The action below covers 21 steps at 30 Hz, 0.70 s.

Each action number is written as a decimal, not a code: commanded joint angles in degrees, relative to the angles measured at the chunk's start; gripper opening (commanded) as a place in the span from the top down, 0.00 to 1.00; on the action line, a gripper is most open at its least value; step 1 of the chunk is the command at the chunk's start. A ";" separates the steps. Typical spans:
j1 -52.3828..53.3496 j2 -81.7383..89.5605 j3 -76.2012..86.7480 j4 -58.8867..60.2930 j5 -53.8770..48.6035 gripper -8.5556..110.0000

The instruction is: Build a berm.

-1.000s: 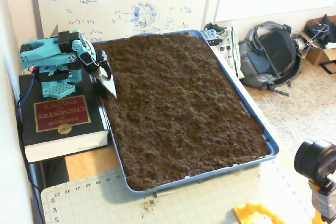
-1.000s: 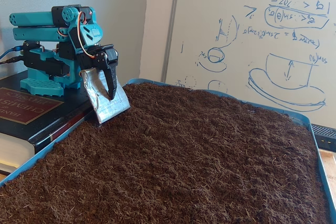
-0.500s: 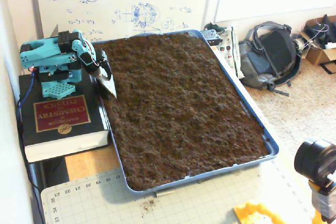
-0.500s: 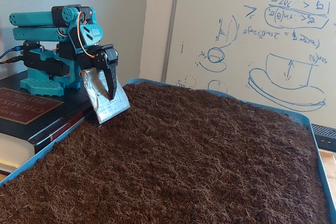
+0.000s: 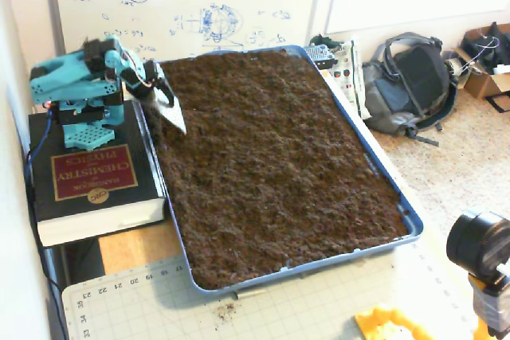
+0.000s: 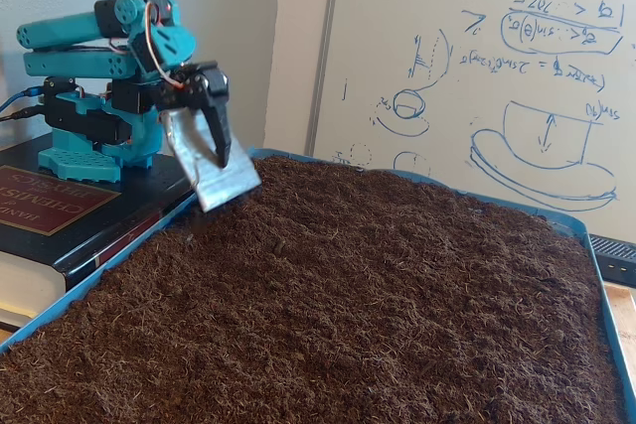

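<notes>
Arm: the teal arm [image 5: 76,77] sits folded on a thick black-covered book [image 5: 92,185] at the left of the counter [image 5: 135,248], beside the blue tray [image 5: 410,220].
End effector: the end effector [image 6: 221,171] is clenched on a silvery metal blade [image 6: 214,171], a dark finger pressed over the blade's face; the blade tilts down toward the soil [image 5: 271,157].
Blade position: in both fixed views its lower edge hangs just over the soil near the tray's left rim, at the far corner; whether it touches the surface I cannot tell.
Berm: no berm shows yet. The soil lies flat and level across the whole tray, so the ridge has to be raised from this bed.
Step in hand, as I judge it: bringing the blade out over the soil for a first push.
Doing it well: sink the edge only shallowly, keep the blade's broad face square to the stroke, and drag soil toward one chosen line in the open middle.
Build-up: repeat strokes from both sides of that line so the pile grows long and even.
Risk: a deep bite may stall the small arm; strokes near the rim may spill soil onto the book.
</notes>
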 commanded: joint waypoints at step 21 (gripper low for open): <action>-27.42 -72.60 -53.00 0.35 19.16 0.92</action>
